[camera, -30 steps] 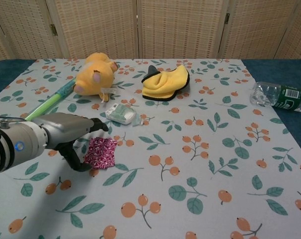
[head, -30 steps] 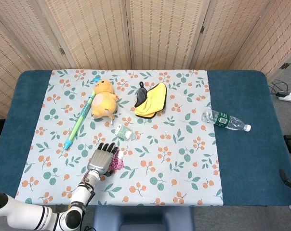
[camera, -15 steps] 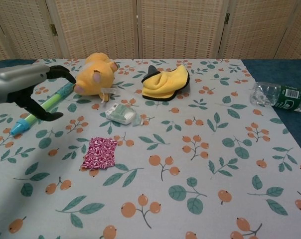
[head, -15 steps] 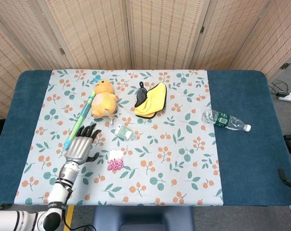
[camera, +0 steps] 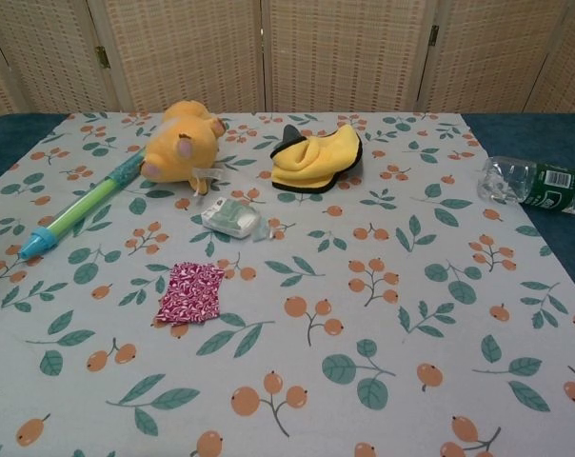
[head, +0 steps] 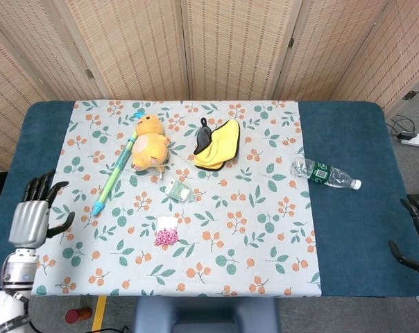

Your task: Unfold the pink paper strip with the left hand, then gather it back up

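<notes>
The pink paper strip lies folded into a small flat patch on the floral cloth, near the front of the table, untouched. My left hand hangs over the table's left blue edge in the head view, fingers spread, holding nothing, well left of the strip. My right hand shows only partly at the right frame edge, off the table's right side, dark fingers apart and empty. Neither hand appears in the chest view.
A yellow plush toy, a green-blue pen, a small wrapped packet, a yellow-black cloth and a lying plastic bottle sit on the table. The floral cloth covers the middle.
My left hand withdrew left, from beside the strip to the table's left edge. The strip stays put. The right hand edged into view at the right.
</notes>
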`<state>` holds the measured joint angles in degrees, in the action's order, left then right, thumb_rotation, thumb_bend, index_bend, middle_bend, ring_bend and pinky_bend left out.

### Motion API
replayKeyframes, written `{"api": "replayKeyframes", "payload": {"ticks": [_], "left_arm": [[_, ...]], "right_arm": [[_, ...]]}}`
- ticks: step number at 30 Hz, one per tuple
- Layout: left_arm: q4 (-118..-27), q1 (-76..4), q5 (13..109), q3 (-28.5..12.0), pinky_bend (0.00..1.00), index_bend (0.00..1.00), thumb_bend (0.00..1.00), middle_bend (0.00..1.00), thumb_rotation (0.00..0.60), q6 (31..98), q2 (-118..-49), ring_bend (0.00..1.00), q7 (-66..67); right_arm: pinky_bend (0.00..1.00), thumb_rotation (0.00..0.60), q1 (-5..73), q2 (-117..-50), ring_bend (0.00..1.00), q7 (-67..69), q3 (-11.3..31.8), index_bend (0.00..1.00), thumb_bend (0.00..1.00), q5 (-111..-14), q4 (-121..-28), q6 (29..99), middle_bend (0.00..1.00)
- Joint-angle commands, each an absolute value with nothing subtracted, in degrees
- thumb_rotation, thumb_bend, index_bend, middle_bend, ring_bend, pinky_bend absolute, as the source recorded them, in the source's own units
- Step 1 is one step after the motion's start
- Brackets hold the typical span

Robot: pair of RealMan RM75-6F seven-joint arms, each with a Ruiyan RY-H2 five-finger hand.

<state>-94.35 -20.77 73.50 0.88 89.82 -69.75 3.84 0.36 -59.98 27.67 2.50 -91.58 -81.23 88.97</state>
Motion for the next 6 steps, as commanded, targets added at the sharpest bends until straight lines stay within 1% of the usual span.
{"api": "replayKeyframes", "payload": {"ticks": [1, 6], "left_arm": [[-92.5, -16.6, 76.7, 3.2, 0.00, 0.23, 0.38, 0.08, 0.600, 93.5, -68.4, 0.00, 1.9], [-94.8, -12.4, 78.1, 5.0, 0.00, 0.23, 0.38, 0.08, 0.600, 95.4, -67.0, 0.00, 4.6]], "right_arm": [[0.00, 0.600, 0.7, -59.6, 0.01, 29.3, 1.7, 0.03, 0.40, -93.0, -81.4, 89.5, 0.07], [0.00, 0.600, 0.3, -59.6, 0.01, 27.7, 1.3, 0.03, 0.40, -92.9, -82.4, 89.7, 0.07]]}}
